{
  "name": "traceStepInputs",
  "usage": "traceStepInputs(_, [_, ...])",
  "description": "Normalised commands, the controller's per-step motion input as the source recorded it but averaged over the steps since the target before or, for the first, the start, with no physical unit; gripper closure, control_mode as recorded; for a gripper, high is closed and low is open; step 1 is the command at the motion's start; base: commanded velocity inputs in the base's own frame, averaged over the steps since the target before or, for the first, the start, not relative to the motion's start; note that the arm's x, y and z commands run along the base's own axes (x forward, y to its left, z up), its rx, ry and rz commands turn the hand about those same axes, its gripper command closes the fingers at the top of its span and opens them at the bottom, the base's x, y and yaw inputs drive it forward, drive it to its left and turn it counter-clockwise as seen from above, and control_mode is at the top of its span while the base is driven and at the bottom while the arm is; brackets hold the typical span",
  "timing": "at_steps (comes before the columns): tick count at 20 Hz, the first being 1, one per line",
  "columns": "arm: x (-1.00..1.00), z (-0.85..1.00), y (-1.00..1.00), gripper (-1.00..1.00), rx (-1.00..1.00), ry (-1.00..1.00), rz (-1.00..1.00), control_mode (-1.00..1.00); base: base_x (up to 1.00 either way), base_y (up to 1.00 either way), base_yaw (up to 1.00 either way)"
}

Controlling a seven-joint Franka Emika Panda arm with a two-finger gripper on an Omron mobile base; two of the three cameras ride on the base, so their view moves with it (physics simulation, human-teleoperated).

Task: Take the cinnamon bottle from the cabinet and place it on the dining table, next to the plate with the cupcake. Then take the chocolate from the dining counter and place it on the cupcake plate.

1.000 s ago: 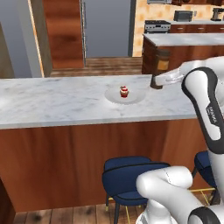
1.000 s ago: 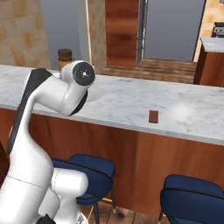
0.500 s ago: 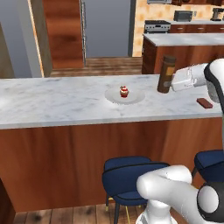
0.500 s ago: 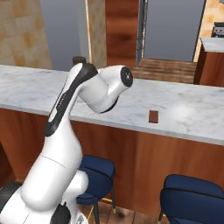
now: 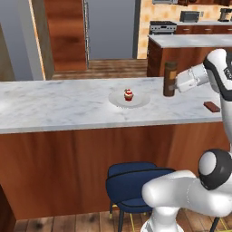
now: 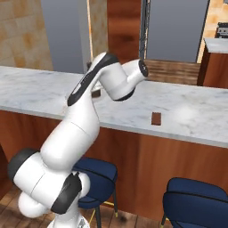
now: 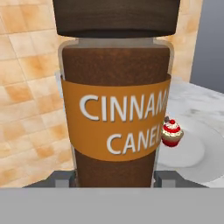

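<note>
Hand view: the gripper (image 7: 113, 178) holds the bottle (image 7: 114, 100) upright, near the plate (image 5: 142, 101) with the cupcake (image 5: 128, 94). Chocolate (image 5: 211, 106) waits on the table (image 5: 54, 104).

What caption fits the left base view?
Gripper holds the cinnamon bottle upright over the marble dining table, right of the cupcake plate.

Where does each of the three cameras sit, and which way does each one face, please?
Left base view: behind the arm's left, looking down over the dining table at the plate, cupcake, cinnamon bottle; arm at right.
Right base view: behind its right; the arm at centre-left, chocolate beyond.
Hand view: on the hand, facing the bottle held in the gripper, cupcake behind.
Both base views share the marble top and chocolate.
</note>
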Motion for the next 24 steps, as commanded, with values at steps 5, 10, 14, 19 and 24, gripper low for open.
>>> traceStepInputs(5, [0.52,-0.38,-0.04,1.00,-0.12,-0.01,0.02,-1.00,0.00,0.00,0.00])
traceStepInputs(10, [0.47,-0.32,-0.05,1.00,-0.10,-0.07,0.02,-1.00,0.00,0.00,0.00])
traceStepInputs(14, [0.41,-0.26,-0.12,1.00,-0.04,-0.08,0.01,-1.00,0.00,0.00,0.00])
traceStepInputs(19, [0.42,-0.20,-0.14,1.00,0.00,-0.06,0.03,-1.00,0.00,0.00,0.00])
traceStepInputs(24, [0.52,-0.19,-0.11,1.00,0.00,0.00,0.02,-1.00,0.00,0.00,0.00])
